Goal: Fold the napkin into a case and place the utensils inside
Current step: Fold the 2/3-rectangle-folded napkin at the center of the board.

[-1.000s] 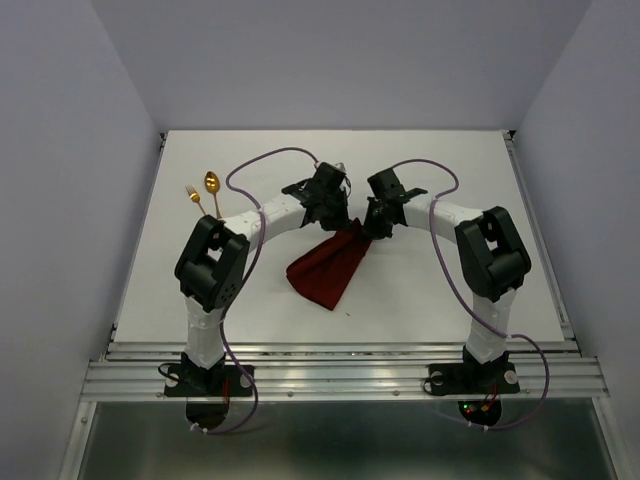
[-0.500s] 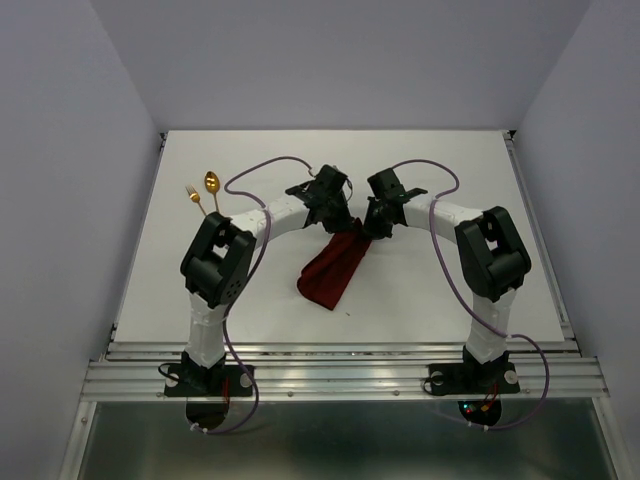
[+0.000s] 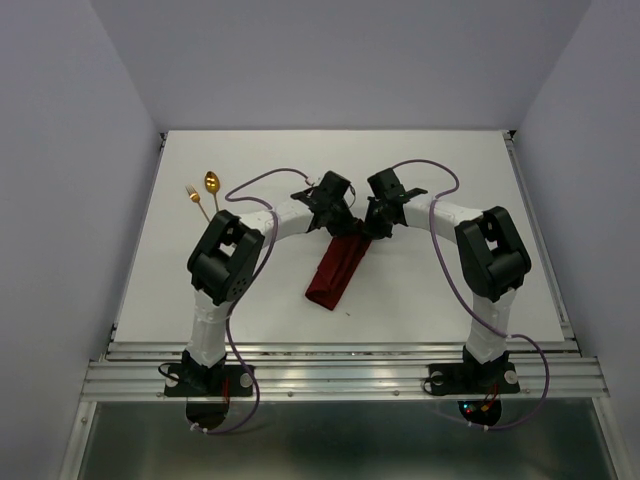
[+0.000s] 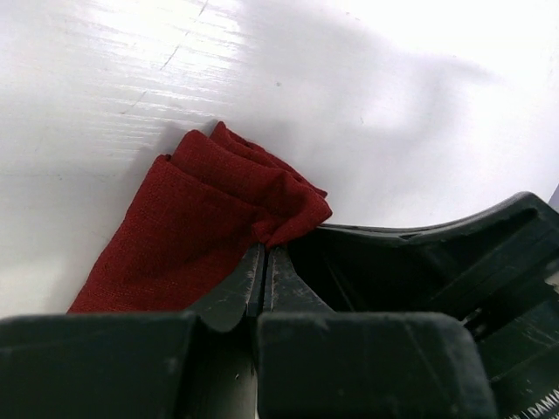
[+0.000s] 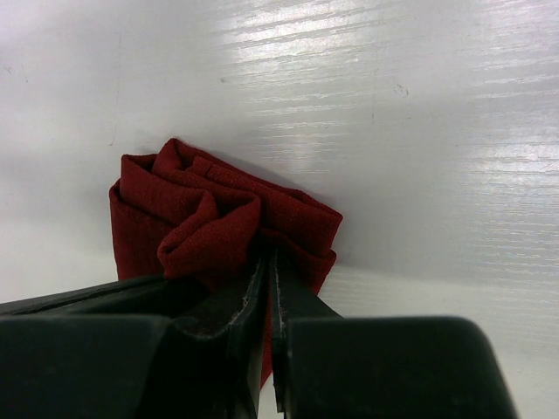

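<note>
At the middle of the white table point(image 3: 430, 300), we find two robot arms meeting over the dark red napkin point(image 3: 335, 272). The cloth is gathered into a narrow, rumpled strip that runs from the grippers back toward the near edge, slanting slightly to the left. The left gripper point(image 3: 345, 230) and the right gripper point(image 3: 367, 231) come together at the strip's far end, just beside each other.

From the left wrist camera we see the left gripper point(image 4: 265, 256) with its jaws drawn almost flat together. A thin fold of the napkin point(image 4: 188, 227) is nipped at their tips, and the rest of the cloth trails away to the left across the tabletop. The black body of the other gripper fills the right of that view.

The right wrist camera shows the same kind of hold. The right gripper point(image 5: 267, 262) has its jaws all but closed on a bunched corner of the napkin point(image 5: 205, 218). The corner puffs up in soft rolls above the fingertips.

The gold spoon point(image 3: 211, 183) and gold fork point(image 3: 190, 193) lie side by side at the far left of the table, well apart from the napkin. Their heads point toward the far edge and their thin handles run back toward the left arm's elbow. Neither utensil touches the cloth or either gripper.
</note>
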`<control>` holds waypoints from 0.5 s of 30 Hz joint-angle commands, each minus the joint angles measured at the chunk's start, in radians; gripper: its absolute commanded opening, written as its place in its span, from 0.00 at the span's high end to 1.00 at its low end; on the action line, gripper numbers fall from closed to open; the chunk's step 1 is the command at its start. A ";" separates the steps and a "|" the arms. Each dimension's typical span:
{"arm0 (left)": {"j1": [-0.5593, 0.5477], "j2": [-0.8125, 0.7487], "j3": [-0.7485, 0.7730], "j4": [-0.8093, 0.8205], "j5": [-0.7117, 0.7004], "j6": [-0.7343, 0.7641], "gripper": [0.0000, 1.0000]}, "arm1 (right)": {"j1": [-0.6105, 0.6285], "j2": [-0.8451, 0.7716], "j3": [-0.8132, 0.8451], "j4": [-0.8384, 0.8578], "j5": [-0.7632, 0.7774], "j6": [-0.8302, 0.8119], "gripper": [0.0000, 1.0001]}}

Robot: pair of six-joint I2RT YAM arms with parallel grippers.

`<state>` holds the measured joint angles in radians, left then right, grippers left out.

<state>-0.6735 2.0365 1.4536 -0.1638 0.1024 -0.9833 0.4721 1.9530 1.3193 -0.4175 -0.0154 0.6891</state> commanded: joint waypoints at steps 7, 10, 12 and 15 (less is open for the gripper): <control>-0.020 0.008 -0.028 0.111 -0.032 -0.019 1.00 | 0.011 0.001 0.000 0.002 -0.024 -0.005 0.90; -0.023 -0.012 -0.068 0.147 -0.032 0.011 1.00 | 0.011 -0.006 0.003 -0.001 -0.023 -0.005 0.90; -0.021 -0.018 -0.081 0.156 -0.026 0.032 1.00 | 0.011 -0.009 0.000 -0.001 -0.018 -0.003 0.90; -0.023 -0.033 -0.111 0.182 -0.009 0.047 1.00 | 0.011 -0.009 -0.005 -0.003 -0.014 -0.003 0.90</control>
<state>-0.6903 2.0449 1.3788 -0.0456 0.0902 -0.9806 0.4721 1.9530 1.3193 -0.4175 -0.0334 0.6884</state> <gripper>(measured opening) 0.058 0.101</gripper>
